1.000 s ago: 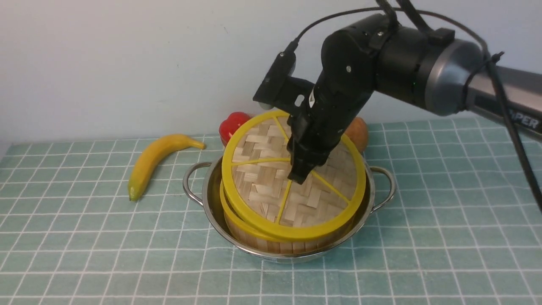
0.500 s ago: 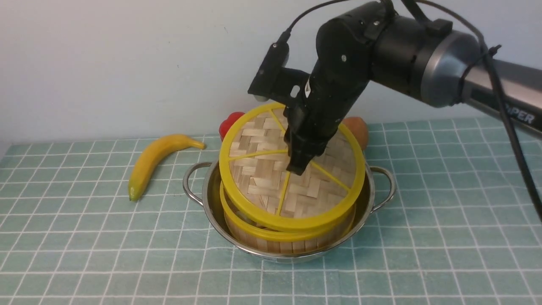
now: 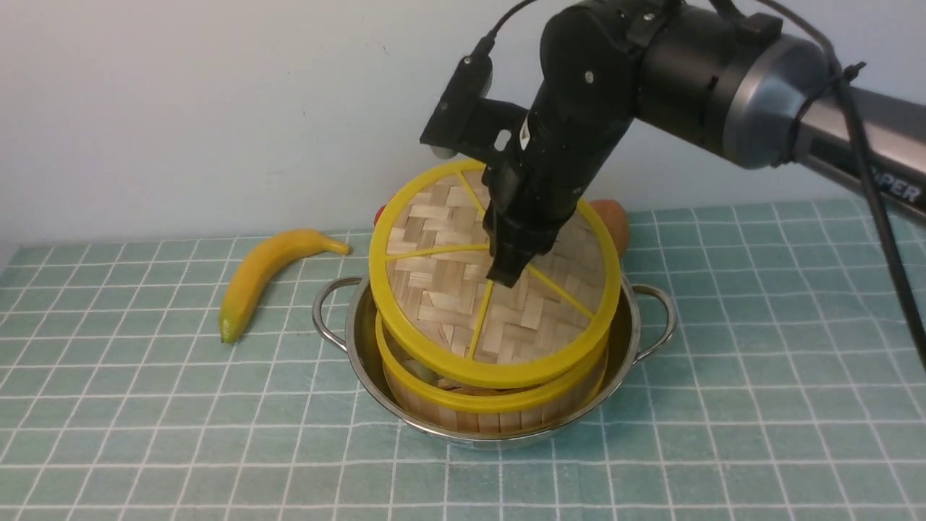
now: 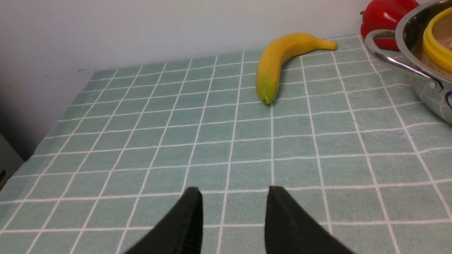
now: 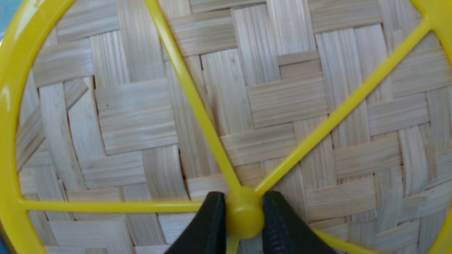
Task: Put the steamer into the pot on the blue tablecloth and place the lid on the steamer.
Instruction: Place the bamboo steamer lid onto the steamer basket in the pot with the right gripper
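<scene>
The lid (image 3: 434,289) sits at the centre of the front view, tilted so its woven face leans toward the camera. Its far edge is up, and its near edge is low over the steamer (image 3: 492,412); whether the two yellow rims touch there is hard to tell. The right fingers (image 3: 506,268) come down onto the middle of the lid. In the right wrist view they are clenched on either side of the small yellow knob (image 5: 244,217) (both black tips press against it), so they are grasping the lid (image 5: 282,98) by its centre.

The steamer stands inside the pot (image 3: 359,340), which rests on the blue tablecloth (image 3: 145,405) covering the bench. A banana (image 3: 260,278) lies left of the pot, well apart from it. A red pepper (image 4: 383,16) and a brownish fruit (image 3: 613,221) sit just behind the pot.

At the bottom of the left wrist view, the left fingers (image 4: 190,218) are parted and released, holding nothing, above bare cloth short of the banana.
</scene>
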You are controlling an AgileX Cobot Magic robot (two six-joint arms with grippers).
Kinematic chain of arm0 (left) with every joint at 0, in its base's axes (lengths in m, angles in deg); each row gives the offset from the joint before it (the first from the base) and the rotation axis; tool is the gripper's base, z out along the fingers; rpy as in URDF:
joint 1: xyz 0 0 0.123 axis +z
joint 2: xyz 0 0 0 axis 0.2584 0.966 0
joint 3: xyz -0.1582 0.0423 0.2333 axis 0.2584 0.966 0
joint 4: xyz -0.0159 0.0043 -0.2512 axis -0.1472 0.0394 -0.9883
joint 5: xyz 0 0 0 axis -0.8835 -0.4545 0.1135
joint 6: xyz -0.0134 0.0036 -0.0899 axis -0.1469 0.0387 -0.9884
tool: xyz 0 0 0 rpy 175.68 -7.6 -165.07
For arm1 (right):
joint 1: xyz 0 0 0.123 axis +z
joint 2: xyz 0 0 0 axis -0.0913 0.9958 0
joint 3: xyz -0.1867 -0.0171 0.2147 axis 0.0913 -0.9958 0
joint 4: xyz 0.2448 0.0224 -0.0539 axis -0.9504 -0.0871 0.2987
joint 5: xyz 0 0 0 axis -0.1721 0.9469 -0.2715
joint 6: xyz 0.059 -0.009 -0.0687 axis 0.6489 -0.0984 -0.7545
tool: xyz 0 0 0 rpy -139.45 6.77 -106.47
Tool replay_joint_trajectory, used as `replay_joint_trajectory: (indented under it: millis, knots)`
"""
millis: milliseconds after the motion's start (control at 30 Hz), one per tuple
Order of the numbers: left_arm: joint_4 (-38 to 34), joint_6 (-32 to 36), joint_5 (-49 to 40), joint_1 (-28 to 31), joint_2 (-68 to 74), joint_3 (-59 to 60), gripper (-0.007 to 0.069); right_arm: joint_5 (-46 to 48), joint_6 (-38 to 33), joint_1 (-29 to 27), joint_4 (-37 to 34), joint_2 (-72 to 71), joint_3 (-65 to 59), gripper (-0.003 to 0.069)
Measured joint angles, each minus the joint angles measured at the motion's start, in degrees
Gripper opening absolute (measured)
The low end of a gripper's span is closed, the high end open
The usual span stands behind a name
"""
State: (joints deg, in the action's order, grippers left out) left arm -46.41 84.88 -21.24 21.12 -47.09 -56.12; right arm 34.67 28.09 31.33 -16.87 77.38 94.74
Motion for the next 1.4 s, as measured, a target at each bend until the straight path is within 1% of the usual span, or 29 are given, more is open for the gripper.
replay_joint_trajectory:
  millis: [233, 433, 767, 1400]
  knots:
    - [0.00, 0.00, 0.00, 0.00, 0.00, 0.00, 0.0243, 2.53, 0.73, 0.00, -1.55, 0.13, 0.32, 0.0148]
    - [0.00, 0.00, 0.00, 0.00, 0.00, 0.00, 0.0243, 0.21, 0.73, 0.00, -2.19, 1.27, 0.32, 0.0148]
    - [0.00, 0.00, 0.00, 0.00, 0.00, 0.00, 0.0243, 0.99, 1.14, 0.00, -2.37, 3.06, 0.32, 0.0148]
    - [0.00, 0.00, 0.00, 0.00, 0.00, 0.00, 0.0243, -1.74, -0.26, 0.00, -2.31, 3.06, 0.25, 0.0148]
